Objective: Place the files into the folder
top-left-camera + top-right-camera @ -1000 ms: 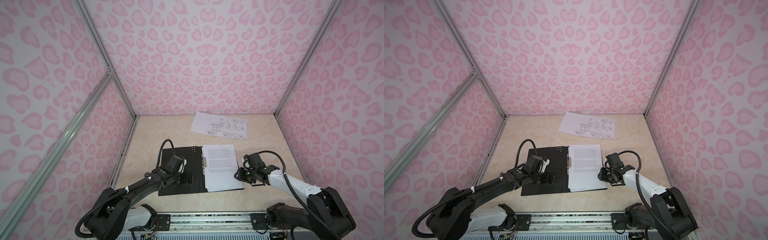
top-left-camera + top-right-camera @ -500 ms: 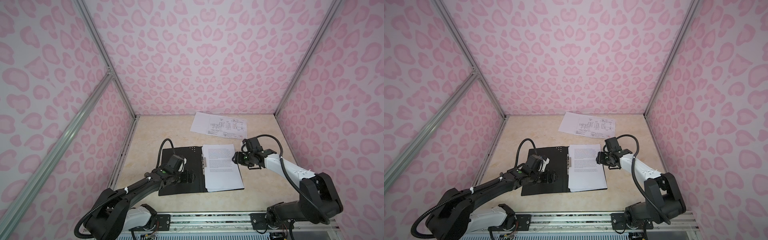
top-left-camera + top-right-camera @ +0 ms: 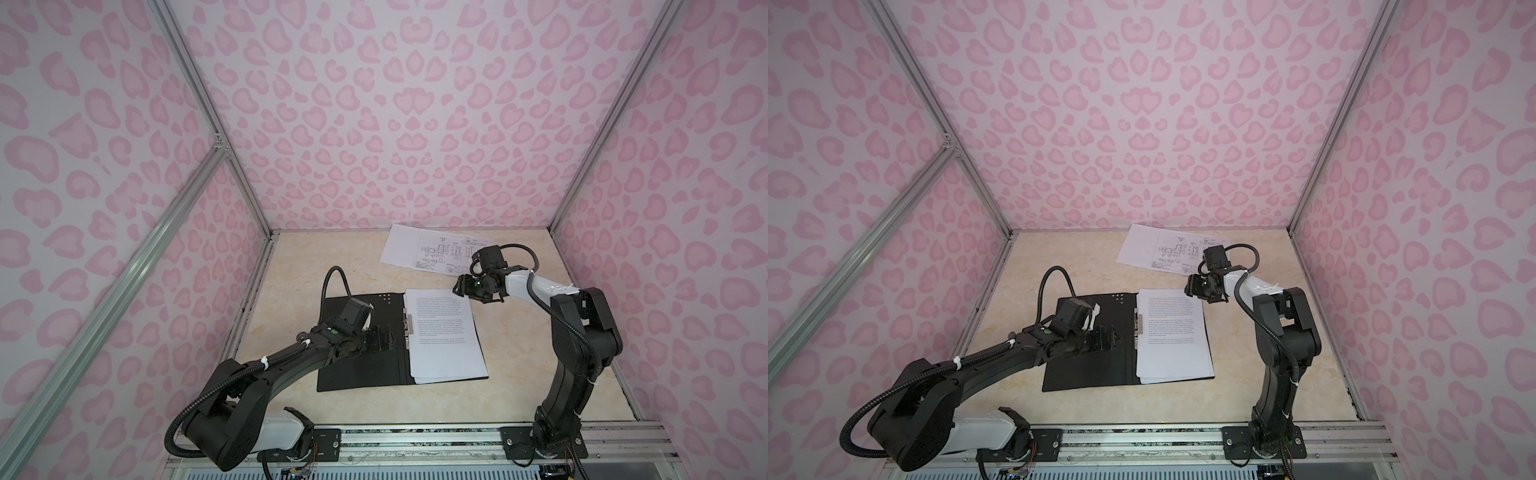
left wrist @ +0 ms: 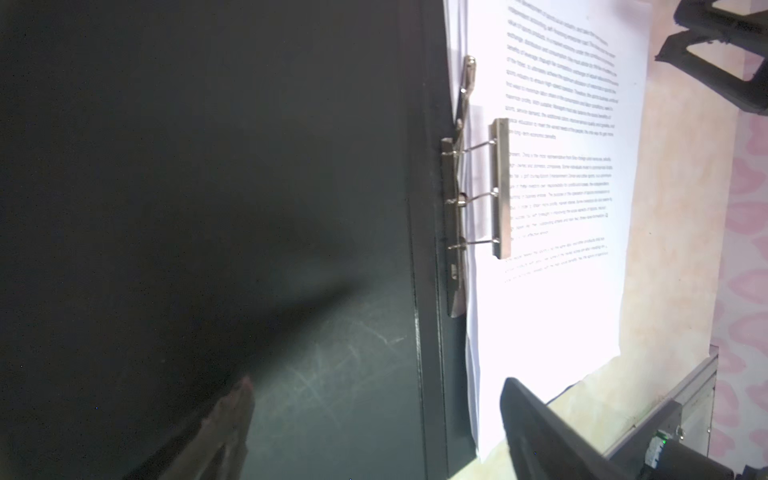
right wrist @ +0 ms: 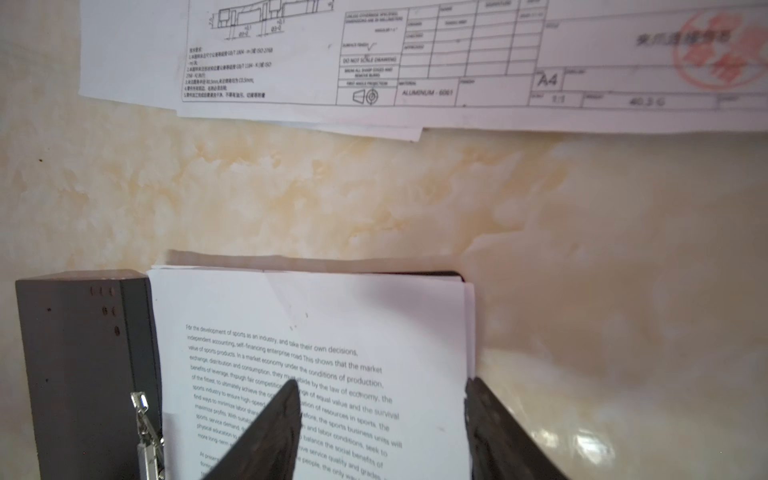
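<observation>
Now in hand: by the look of it, the run between loads, with one batch filed and the next not yet picked up.
Folder: the folder [image 3: 361, 374] lies open, black inside up, at the centre of both top views on the table [image 3: 519, 353].
Filed: text sheets [image 3: 444, 336] are stacked on its right half, their edge beside the metal clip [image 4: 498, 187]. Whether the clip presses on them is unclear.
Outside: drawing sheets [image 3: 428, 249] lie flat in the upper centre of the top views, well apart from the folder.
Right gripper: the right gripper [image 3: 459, 286] hovers over the stack's far right corner, its jaws apart and empty, and its wrist camera looks toward the drawings.
Left gripper: the left gripper [image 3: 388, 338] sits low over the black left flap near the clip, its jaws wide apart and holding nothing. Contact cannot be judged.
Next move: probably a reach up-frame to the drawings. Thin paper lying flat offers no edge to pinch, so a corner must be lifted or slid free, and more than one sheet may be layered there.
</observation>
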Robot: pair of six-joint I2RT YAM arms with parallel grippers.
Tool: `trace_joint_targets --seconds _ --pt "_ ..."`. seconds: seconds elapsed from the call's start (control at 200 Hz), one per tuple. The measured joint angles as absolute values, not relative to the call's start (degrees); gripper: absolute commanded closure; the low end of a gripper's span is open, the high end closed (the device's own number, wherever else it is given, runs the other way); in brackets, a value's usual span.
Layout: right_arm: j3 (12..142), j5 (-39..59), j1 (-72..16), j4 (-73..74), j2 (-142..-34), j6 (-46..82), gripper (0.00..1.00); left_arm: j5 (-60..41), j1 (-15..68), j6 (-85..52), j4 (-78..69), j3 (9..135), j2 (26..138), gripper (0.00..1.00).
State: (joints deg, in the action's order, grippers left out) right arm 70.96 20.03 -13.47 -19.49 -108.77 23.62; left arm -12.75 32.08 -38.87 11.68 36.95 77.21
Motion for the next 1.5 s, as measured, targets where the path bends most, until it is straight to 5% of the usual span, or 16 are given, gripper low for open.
trace_joint_targets --seconds 1.5 --pt "69.8 19.44 -12.19 -16.43 -109.19 27.9 0.39 -12.91 30.74 -39.35 10.24 36.12 77.19 0.06"
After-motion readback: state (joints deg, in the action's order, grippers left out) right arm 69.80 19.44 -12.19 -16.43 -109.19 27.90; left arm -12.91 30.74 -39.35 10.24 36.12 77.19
